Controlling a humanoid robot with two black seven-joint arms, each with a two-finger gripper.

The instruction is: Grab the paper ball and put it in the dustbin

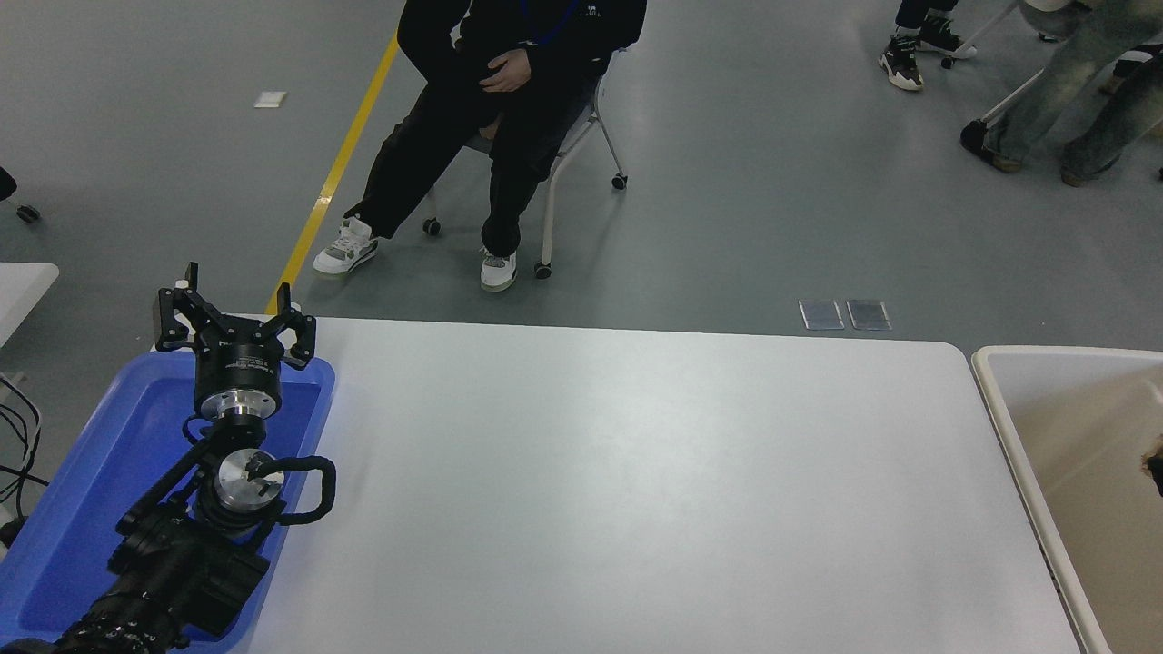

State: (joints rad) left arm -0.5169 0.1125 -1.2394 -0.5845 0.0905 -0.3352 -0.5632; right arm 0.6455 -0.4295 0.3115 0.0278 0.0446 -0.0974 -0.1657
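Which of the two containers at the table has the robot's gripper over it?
The blue tray at the table's left end. The left gripper hangs open above its far edge. The cream dustbin stands at the right end, with no gripper plainly visible.

Dustbin (999, 400) cut by right edge — dark sliver there unidentifiable
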